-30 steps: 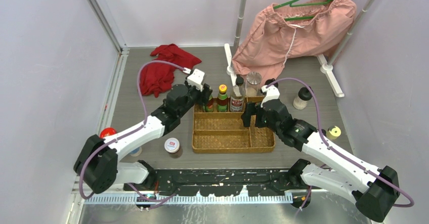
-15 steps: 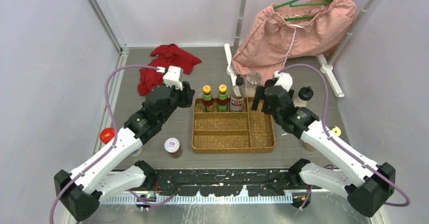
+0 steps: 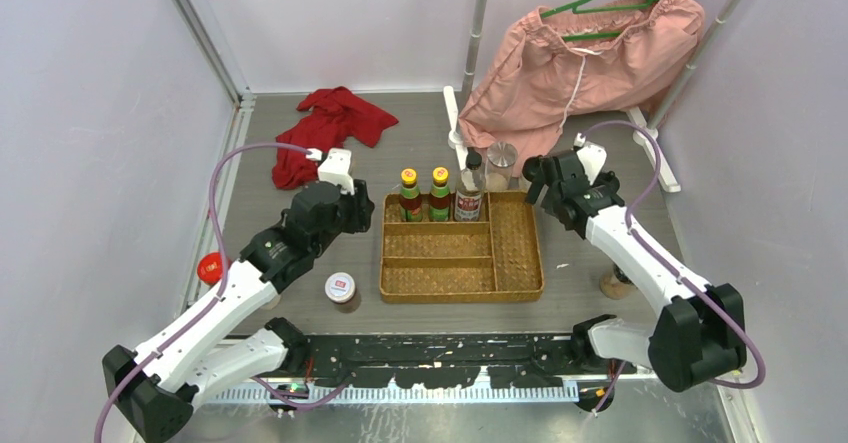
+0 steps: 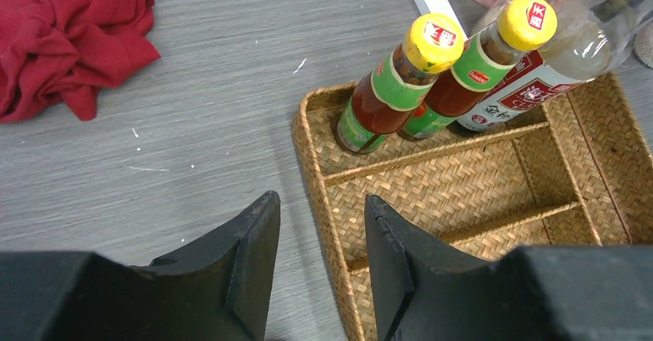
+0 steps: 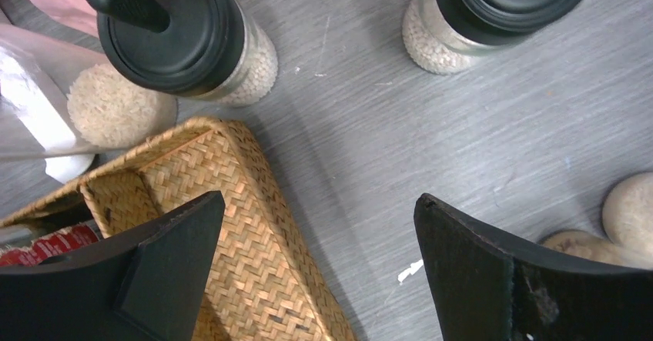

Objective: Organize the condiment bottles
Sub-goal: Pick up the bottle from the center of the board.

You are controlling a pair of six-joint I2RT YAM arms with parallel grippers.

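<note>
Two yellow-capped sauces (image 3: 409,194) and the clear bottle (image 3: 470,191) stand in the wicker tray (image 3: 518,250), along its far edge. Left claw (image 3: 366,215) hovers beside its far-left corner; white-lidded jar (image 3: 340,288) sits near the desk (image 3: 585,263) front edge.

bottles (image 3: 438,195) fill tray (image 3: 518,243) back row, front compartments free, shakers (image 5: 185,41) beside corner

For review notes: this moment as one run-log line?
left gripper: open, beside wicker tray | right gripper: open, near black-lidded shakers | in tray: two yellow-capped sauces, clear bottle
</note>
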